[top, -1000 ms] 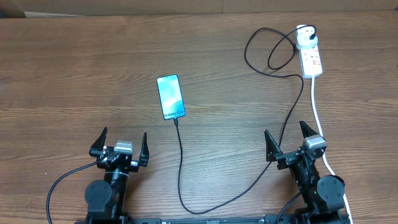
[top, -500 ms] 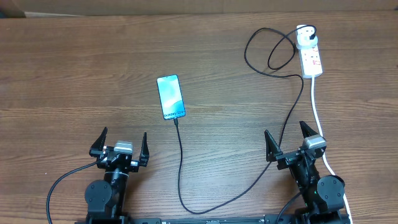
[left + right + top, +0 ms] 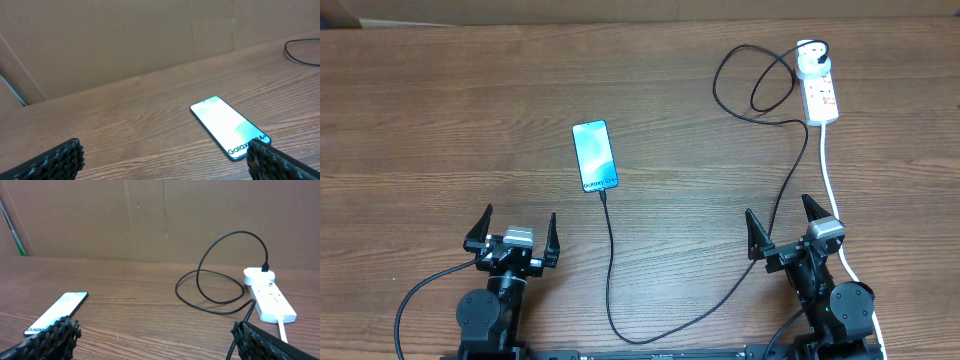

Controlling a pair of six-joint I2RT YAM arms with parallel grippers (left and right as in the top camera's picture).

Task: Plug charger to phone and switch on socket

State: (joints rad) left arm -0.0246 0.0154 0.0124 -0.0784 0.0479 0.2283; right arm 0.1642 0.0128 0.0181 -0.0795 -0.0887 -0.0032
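Wooden table (image 3: 440, 100), cardboard wall (image 3: 100, 40) behind; we see both pincers released, grasping nothing.
We find the phone (image 3: 595, 156) flat near the middle, screen lit, well ahead of the left gripper (image 3: 518, 222); the charger (image 3: 610, 270) runs from its near end in a long curve past the right gripper (image 3: 778, 210) to the socket (image 3: 820, 90) at the far right, where its plug sits; the switches we cannot read.

Black arms (image 3: 480, 312), ribbed black tool fingers (image 3: 57, 162)
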